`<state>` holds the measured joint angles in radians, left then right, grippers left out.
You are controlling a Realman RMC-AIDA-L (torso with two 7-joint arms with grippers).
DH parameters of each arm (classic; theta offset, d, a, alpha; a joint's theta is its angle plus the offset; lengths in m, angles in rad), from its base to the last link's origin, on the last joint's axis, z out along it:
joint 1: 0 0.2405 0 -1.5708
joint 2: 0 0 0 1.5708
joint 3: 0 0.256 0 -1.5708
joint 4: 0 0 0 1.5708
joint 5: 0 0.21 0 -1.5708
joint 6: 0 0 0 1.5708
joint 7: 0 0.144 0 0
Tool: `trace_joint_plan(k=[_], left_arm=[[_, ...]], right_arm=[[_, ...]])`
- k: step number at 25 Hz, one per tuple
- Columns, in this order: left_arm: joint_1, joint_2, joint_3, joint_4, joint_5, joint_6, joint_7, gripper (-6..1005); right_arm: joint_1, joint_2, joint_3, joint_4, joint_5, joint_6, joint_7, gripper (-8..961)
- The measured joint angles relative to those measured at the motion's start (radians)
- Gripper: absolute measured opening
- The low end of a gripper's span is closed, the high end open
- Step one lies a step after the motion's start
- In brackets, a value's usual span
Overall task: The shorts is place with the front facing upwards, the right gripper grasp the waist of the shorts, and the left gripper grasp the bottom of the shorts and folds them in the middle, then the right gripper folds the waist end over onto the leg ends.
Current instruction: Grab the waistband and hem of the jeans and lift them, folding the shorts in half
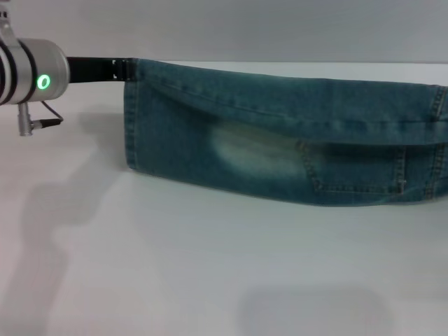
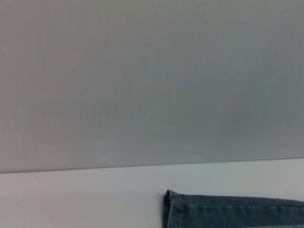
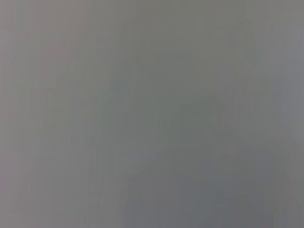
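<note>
The blue-green denim shorts (image 1: 280, 140) hang lengthwise as a long band above the white table (image 1: 210, 273), folded along their length, with a pale faded patch and a stitched pocket facing me. My left gripper (image 1: 123, 71) is shut on the top corner of the bottom of the shorts (image 1: 131, 119) at the upper left. The left wrist view shows only a stitched hem corner (image 2: 173, 204). The waist end runs off the right edge of the head view. The right gripper is out of view, and the right wrist view is plain grey.
The left arm's silver cylinder with its green ring (image 1: 43, 82) sits at the far upper left. The shorts' lower edge hangs close to the table. A grey wall stands behind the table's far edge.
</note>
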<state>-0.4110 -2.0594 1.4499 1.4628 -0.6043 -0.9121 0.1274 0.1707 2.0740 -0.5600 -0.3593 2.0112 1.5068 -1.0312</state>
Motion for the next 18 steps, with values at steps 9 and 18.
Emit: trace_joint_plan(k=[9,18], left_arm=[[-0.066,-0.001,0.012,-0.090,-0.026,0.051,0.020,132],[-0.176,-0.005,0.078,-0.355,-0.243,0.324,0.139,138]], right_arm=[[-0.010,-0.003,0.027,0.031,0.023,-0.015,-0.032,-1],[0.022,-0.007,0.138,0.081,0.023,-0.203,-0.141,57]])
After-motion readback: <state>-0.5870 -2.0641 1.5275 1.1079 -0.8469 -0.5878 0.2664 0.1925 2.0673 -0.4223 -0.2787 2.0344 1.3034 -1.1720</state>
